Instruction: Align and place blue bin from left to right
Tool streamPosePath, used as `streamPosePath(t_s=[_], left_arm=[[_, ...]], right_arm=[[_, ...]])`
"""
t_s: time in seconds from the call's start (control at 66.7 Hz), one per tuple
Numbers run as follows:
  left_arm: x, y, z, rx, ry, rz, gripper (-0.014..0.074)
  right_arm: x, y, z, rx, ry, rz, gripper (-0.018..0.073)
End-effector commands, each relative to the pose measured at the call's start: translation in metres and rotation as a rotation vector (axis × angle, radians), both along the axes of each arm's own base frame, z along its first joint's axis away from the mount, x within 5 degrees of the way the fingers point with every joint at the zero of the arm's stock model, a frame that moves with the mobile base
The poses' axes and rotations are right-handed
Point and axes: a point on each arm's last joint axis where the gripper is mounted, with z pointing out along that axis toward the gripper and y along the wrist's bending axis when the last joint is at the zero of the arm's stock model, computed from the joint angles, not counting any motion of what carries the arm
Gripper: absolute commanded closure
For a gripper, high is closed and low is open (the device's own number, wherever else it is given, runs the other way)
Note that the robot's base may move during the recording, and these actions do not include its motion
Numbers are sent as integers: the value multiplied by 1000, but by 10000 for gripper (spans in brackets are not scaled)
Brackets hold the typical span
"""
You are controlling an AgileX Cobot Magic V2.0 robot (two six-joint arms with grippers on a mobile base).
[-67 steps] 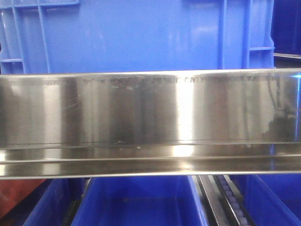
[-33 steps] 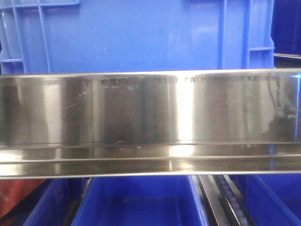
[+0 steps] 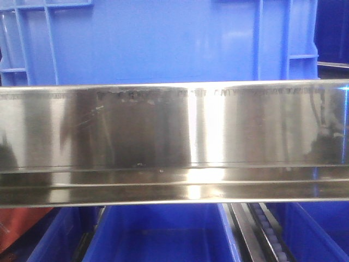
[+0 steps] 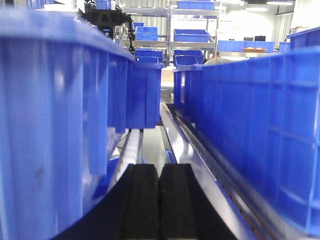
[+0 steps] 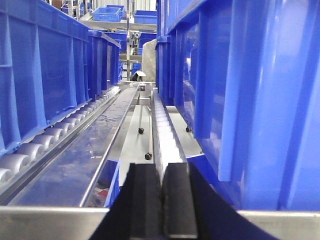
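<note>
Your left gripper and right gripper have their jaws pressed together, holding nothing. The blue bin sits between them, behind the steel rail. Nothing has shifted in the last second; alignment is not advancing.

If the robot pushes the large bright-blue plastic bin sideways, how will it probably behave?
The large bright-blue plastic bin looks stiff: ribbed walls and a thick rim. It probably slides or rolls easily, since the roller track runs under neighbouring bins. Its smooth walls may be slippery for the shut left gripper and right gripper.
</note>
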Motion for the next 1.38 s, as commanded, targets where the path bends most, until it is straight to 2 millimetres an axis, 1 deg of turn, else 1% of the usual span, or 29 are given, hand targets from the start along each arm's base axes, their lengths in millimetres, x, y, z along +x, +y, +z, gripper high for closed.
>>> streamPosePath(t_s=[0.0, 0.165, 0.24, 0.36, 1.364], left_arm=[[-1, 0, -8, -17, -7, 2, 707], [0, 0, -23, -18, -18, 2, 707], [0, 0, -19, -18, -59, 2, 707], [0, 0, -24, -24, -12, 2, 707], [0, 0, -24, -24, -14, 2, 707]], right_arm=[[0, 0, 1, -5, -16, -4, 629], [0, 0, 1, -5, -16, -4, 629], [0, 0, 1, -5, -16, -4, 629], [0, 0, 1, -5, -16, -4, 629], [0, 0, 1, -5, -16, -4, 629]])
